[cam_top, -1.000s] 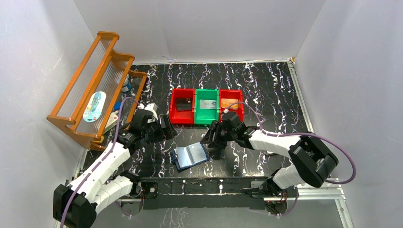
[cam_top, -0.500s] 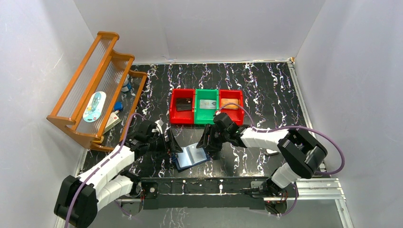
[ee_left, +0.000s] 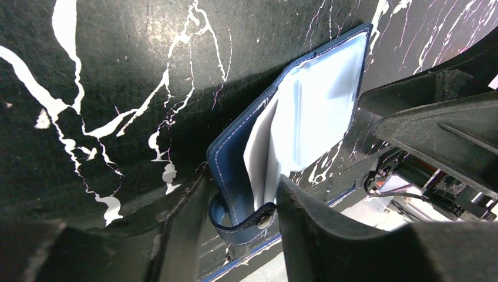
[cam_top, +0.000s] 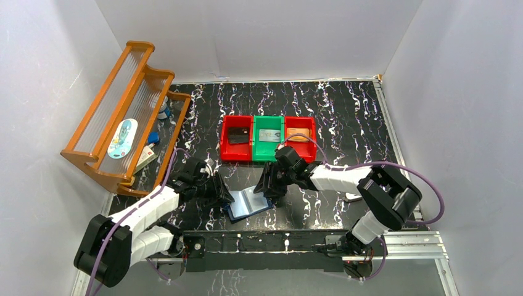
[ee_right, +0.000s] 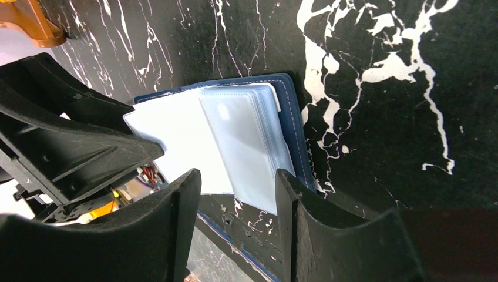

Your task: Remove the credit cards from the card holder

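The navy card holder (cam_top: pixel 247 203) lies open on the black marbled table near the front rail, its pale sleeves fanned. In the left wrist view my left gripper (ee_left: pixel 241 182) has its fingers against the card holder (ee_left: pixel 311 111) at the left cover and snap strap. From above, the left gripper (cam_top: pixel 225 197) is at the holder's left edge. My right gripper (ee_right: pixel 236 176) stands open over the lower edge of the holder's (ee_right: pixel 235 141) sleeves, at its right side (cam_top: pixel 265 190). One black credit card (cam_top: pixel 237 135) lies in the left red bin (cam_top: pixel 224 145). I cannot tell if the sleeves hold cards.
A green bin (cam_top: pixel 268 157) with a silver-grey card and a right red bin (cam_top: pixel 313 139) with an orange card stand behind the holder. A wooden rack (cam_top: pixel 123 117) fills the far left. The metal rail (cam_top: pixel 277 240) runs just in front of the holder.
My left gripper came down and toward the front rail to the holder's left edge, and its jaws narrowed onto it. The right gripper shifted slightly left over the sleeves.
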### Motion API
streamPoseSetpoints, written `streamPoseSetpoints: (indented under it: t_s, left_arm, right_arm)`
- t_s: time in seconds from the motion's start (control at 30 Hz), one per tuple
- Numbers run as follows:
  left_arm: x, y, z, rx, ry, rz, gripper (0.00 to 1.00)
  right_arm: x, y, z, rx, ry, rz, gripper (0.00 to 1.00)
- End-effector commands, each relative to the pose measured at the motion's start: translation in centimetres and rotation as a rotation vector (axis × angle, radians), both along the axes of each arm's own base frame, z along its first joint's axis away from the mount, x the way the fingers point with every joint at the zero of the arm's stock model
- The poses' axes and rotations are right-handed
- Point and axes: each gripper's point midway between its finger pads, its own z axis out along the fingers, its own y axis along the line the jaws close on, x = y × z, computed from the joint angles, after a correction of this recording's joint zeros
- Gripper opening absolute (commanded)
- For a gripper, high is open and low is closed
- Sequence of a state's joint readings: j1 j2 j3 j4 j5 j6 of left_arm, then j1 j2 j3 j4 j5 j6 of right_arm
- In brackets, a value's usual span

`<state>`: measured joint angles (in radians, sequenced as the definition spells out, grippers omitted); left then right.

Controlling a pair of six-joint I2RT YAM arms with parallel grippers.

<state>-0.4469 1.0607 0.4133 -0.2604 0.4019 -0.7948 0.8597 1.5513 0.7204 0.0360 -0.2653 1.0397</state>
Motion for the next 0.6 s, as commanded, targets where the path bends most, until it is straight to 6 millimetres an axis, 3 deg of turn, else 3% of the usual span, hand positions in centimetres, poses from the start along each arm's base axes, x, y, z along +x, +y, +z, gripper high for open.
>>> streamPoseSetpoints:
  t_s: [0.0,0.2,0.57]
  left_arm:
    - [0.5,0.0,0.1,0.007,-0.023,-0.013,0.38]
    - [1.4,0.0,0.5,0.026,-0.059,-0.036,0.27]
    - [1.9,-0.3,0.8,0.025,-0.088,-0.086,0.21]
  right_arm:
    - [0.7,1.6,1.6,0.050,-0.047,0.032,0.57]
    - [0.6,1.8,1.5,0.038,-0.044,0.047,0.56]
    - [0.6,1.3,0.8,-0.019,-0.048,0.038,0.56]
